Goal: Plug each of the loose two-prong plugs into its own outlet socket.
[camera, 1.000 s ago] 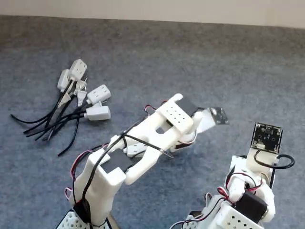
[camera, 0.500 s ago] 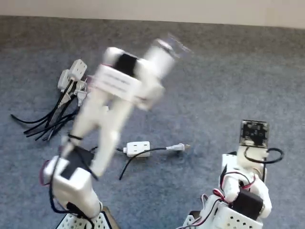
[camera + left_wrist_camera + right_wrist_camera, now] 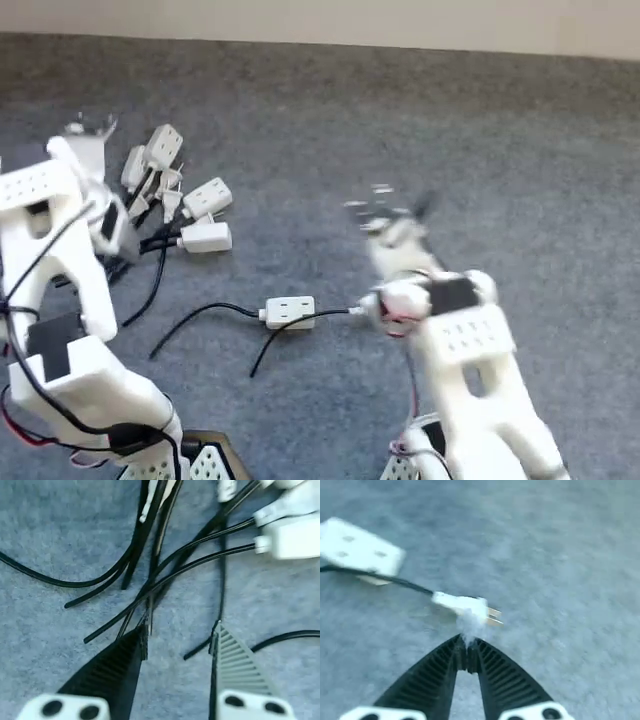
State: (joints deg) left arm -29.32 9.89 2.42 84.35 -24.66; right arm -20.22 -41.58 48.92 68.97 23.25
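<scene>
Right hand, jaws shut and seemingly empty, sits just short of the loose plug, which lies on the carpet crosswise to it, prongs pointing away from the socket block, while the farther left hand hangs open over tangled cables.

No legible text, label, brand, number or sign anywhere in these views.
</scene>
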